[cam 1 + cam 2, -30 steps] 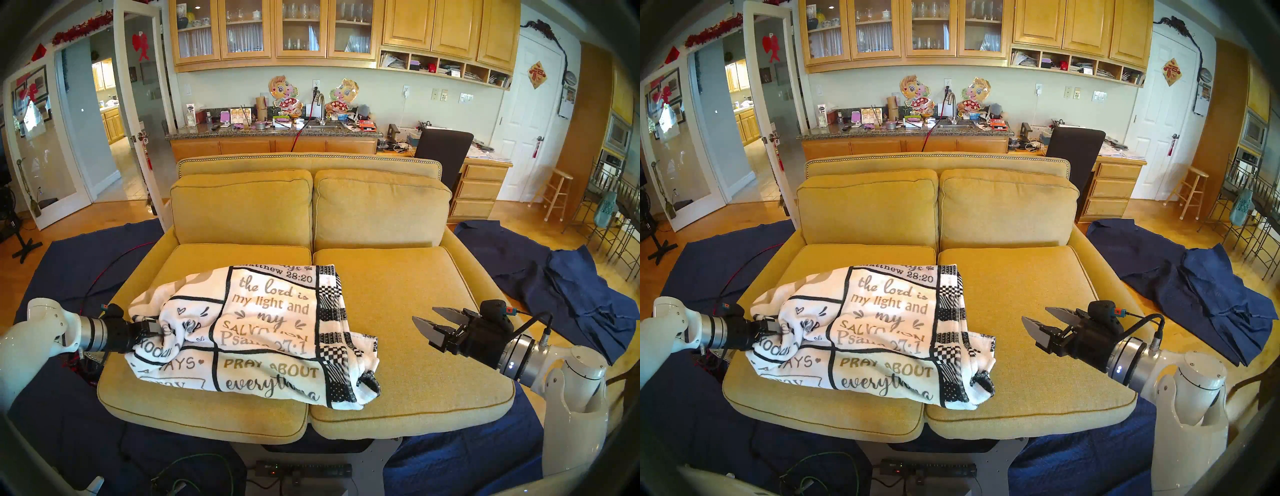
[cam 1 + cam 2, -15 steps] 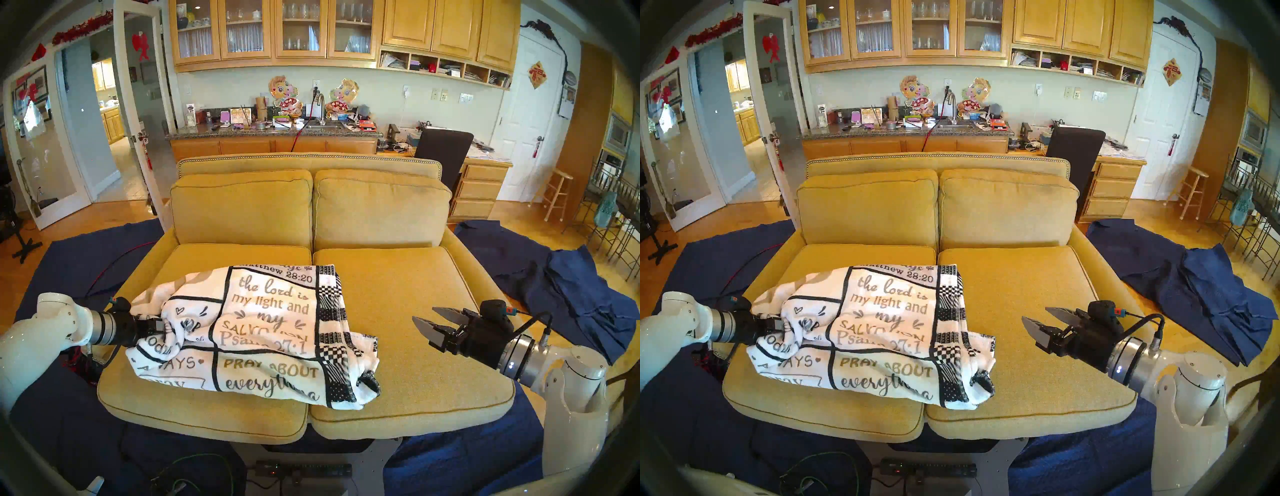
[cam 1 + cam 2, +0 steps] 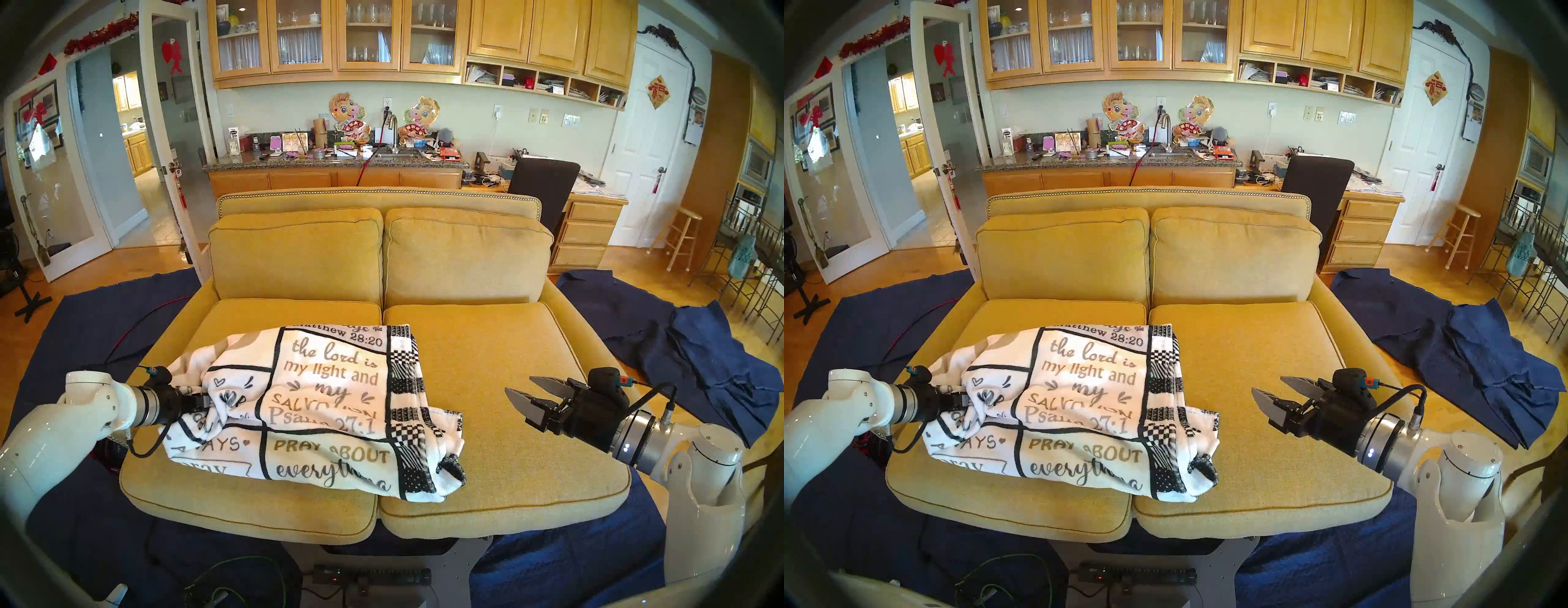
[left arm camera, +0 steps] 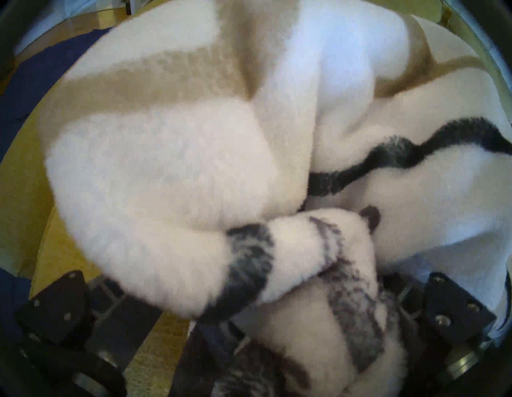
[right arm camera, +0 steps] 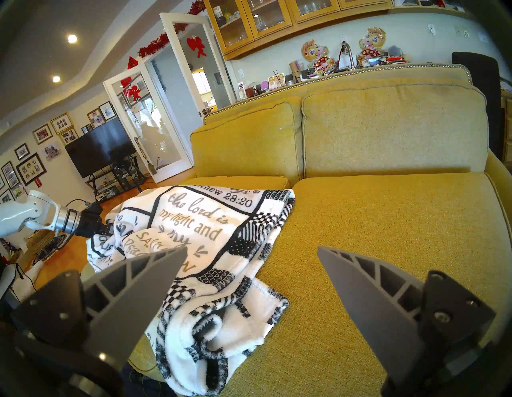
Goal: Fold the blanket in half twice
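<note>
We see the yellow sofa [image 3: 500,382], its 2 seat cushions carrying the blanket [image 3: 322,407], which lies bunched and partly folded mostly on the left one. Our left gripper [image 3: 199,401] is buried in the blanket's left end; its fingers are spread apart. Our right gripper [image 3: 524,397] hovers with fingers apart, empty.

The soft white fleece blanket with black grid lines [image 3: 322,407] carries lettering: "28:20" after a partly hidden "Matthew"; "the lord is my light and my", a creased "SALVATION" and "Psalm 27:1"; below, "PRAY ABOUT" and a word beginning "everyth"; the creased left panel cannot be read.
</note>
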